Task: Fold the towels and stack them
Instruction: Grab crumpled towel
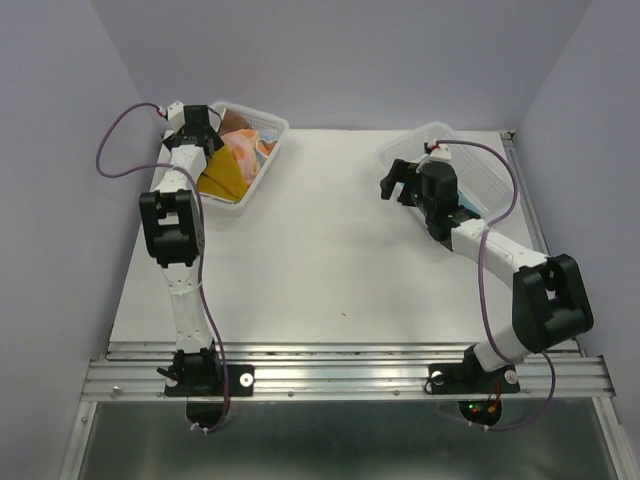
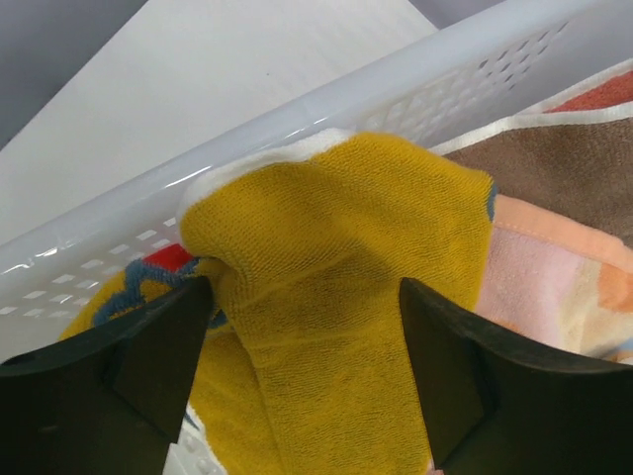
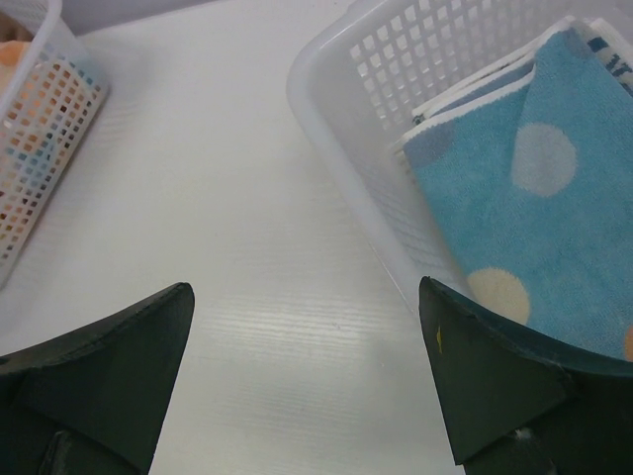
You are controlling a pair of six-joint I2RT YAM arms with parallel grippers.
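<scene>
L gripper (image 2: 305, 289) in L basket (image 2: 297, 119): mustard towel (image 2: 336, 247) ridge sits between fingers, jaws wide, grip undeterminable. L arm extended fwd, wrist pitched down. R gripper (image 3: 305, 289) wide open, empty, over table (image 3: 227, 148) beside R basket (image 3: 336, 89) containing blue dotted towel (image 3: 534, 198). R arm elbow bent.

A lab test cell: plain lilac walls (image 1: 350, 60) enclose a white table (image 1: 330, 270).

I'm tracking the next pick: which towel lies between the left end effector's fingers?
The mustard yellow towel, bunched against the basket wall; the brown towel and the peach towel lie beside it, outside the jaws.
</scene>
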